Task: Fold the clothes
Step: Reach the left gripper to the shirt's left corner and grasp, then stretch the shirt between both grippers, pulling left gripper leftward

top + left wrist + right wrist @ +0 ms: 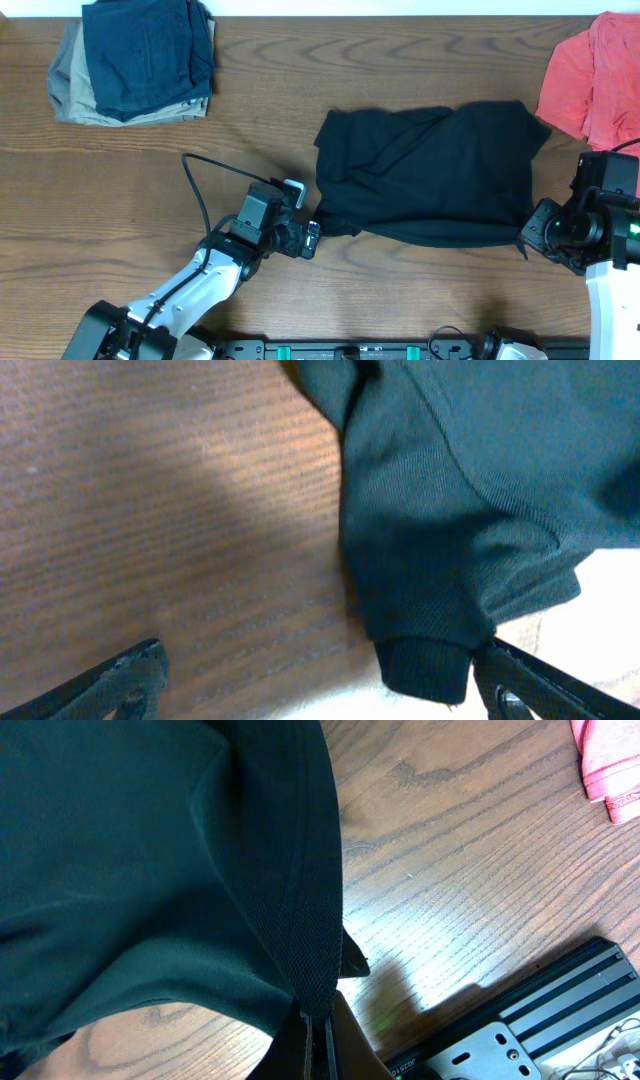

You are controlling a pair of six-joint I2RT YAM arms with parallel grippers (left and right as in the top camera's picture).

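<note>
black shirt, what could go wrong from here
The left hand is open and the cuff sits by one finger, so closing may miss it.
The right hand pinches only a thin edge of the shirt; a pull could slip it free.
The shirt lies bunched, so a fold may come out crooked.

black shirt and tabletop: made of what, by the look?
The black shirt looks like a thin matte knit: fine pique-like texture, ribbed cuff; fibre unclear. The table shows wood grain with a soft sheen; solid wood or laminate, can't tell.
</note>
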